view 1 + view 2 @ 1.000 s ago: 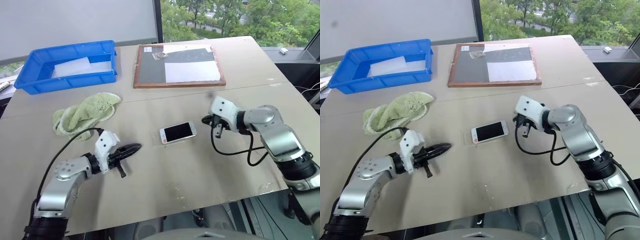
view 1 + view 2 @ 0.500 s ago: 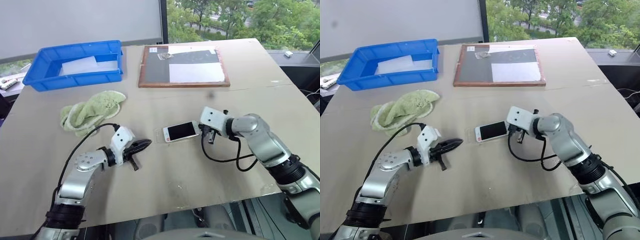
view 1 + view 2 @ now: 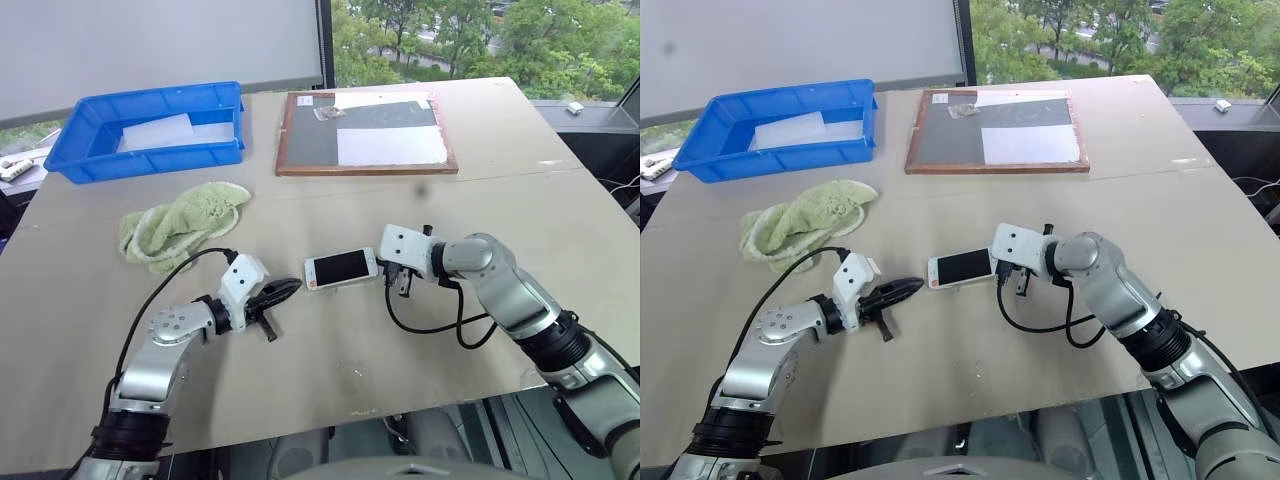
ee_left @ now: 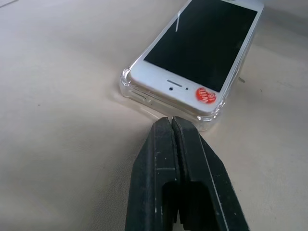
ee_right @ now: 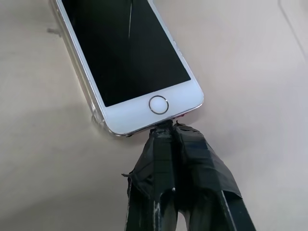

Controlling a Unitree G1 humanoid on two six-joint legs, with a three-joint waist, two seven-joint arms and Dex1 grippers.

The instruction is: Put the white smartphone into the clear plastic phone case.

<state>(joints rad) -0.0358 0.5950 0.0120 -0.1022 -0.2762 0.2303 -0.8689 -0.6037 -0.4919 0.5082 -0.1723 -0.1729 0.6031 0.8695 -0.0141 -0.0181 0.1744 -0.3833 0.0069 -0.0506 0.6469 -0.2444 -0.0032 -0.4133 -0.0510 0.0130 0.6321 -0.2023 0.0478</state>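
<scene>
The white smartphone (image 3: 340, 268) lies face up mid-table with its dark screen showing. The clear plastic phone case (image 4: 126, 83) sits under it, and its transparent rim shows along the phone's edges (image 5: 72, 62). My left gripper (image 3: 293, 287) is shut, its tips (image 4: 172, 121) against the case at the phone's earpiece end, beside a red sticker. My right gripper (image 3: 385, 272) is shut too, its taped tips (image 5: 166, 126) pressed to the end with the round home button. The phone is squeezed lengthwise between the two grippers.
A blue bin (image 3: 145, 155) holding a white sheet stands at the back left. A green towel (image 3: 180, 225) lies in front of it. A wooden-framed board (image 3: 365, 130) sits at the back centre. Black cables loop near both wrists, and the table's front edge is close.
My right gripper has moved left and pushed the phone left into the case, toward the left gripper. The case end that stuck out on the left is now covered. The left gripper has barely moved.
</scene>
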